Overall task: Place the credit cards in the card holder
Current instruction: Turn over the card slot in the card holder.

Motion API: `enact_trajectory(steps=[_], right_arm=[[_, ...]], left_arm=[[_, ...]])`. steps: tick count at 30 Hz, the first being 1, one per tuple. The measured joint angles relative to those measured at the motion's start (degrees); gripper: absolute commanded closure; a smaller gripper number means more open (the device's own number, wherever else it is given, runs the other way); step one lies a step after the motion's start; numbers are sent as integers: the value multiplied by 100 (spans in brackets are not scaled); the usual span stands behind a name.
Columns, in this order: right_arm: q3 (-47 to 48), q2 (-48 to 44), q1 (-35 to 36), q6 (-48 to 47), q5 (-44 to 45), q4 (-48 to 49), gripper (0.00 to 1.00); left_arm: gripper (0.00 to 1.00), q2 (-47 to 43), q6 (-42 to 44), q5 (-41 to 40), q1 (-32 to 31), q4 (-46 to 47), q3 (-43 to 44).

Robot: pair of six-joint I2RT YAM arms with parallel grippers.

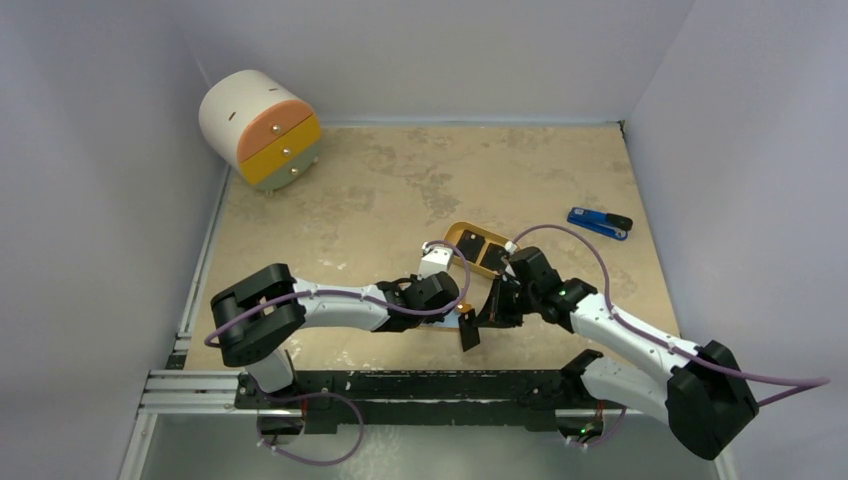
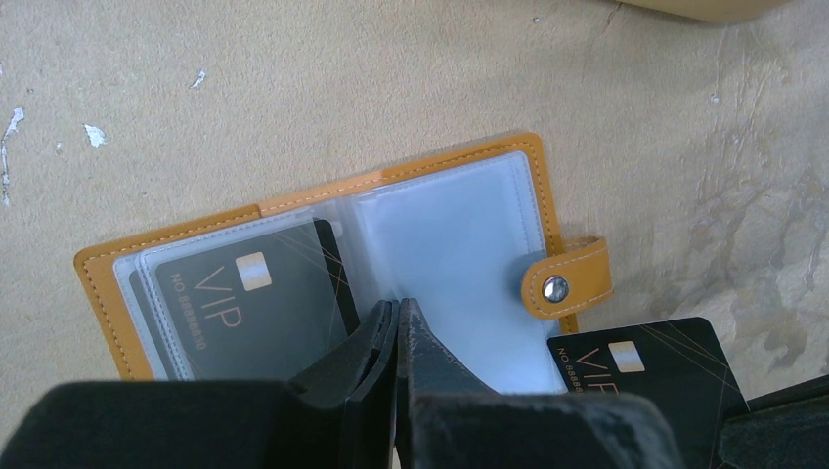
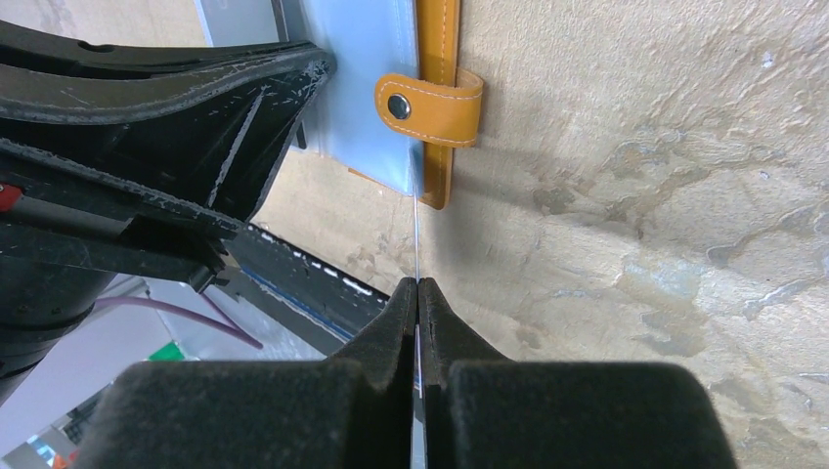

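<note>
The card holder (image 2: 450, 220) lies open on the table, orange edged, with pale clear sleeves and a snap tab (image 2: 565, 283); in the top view it (image 1: 458, 314) is mostly hidden under the grippers. One black VIP credit card (image 2: 244, 303) sits in its left sleeve. My left gripper (image 2: 399, 305) is shut, its tips resting on the right sleeve; I cannot tell if it pinches a leaf. My right gripper (image 3: 417, 285) is shut on a second black credit card (image 2: 645, 376), seen edge-on (image 3: 415, 234), just beside the holder's tab side (image 3: 430, 106). Both grippers (image 1: 455, 302) (image 1: 483, 318) meet near the table's front.
An orange oval tray (image 1: 458, 232) behind the grippers holds two more black cards (image 1: 470, 243). A blue-and-black gadget (image 1: 600, 222) lies at the right. A round white drawer unit (image 1: 262, 130) stands at the back left. The arms' base rail (image 1: 420, 385) runs along the front edge.
</note>
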Motion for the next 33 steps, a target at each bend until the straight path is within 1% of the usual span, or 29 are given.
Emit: enact_trajectory(steps=[20,27,33], right_arm=[[-2,70,0,-4,-2,28,100],[-109,319,0,20,-61,350,100],[-308,332,0,160,-170,861,100]], left_arm=[[100,0,-4,-7,-2,17,-11],[100,-7,-48,-7,0,20,-17],[100,-11,-72,-7,0,17,-17]])
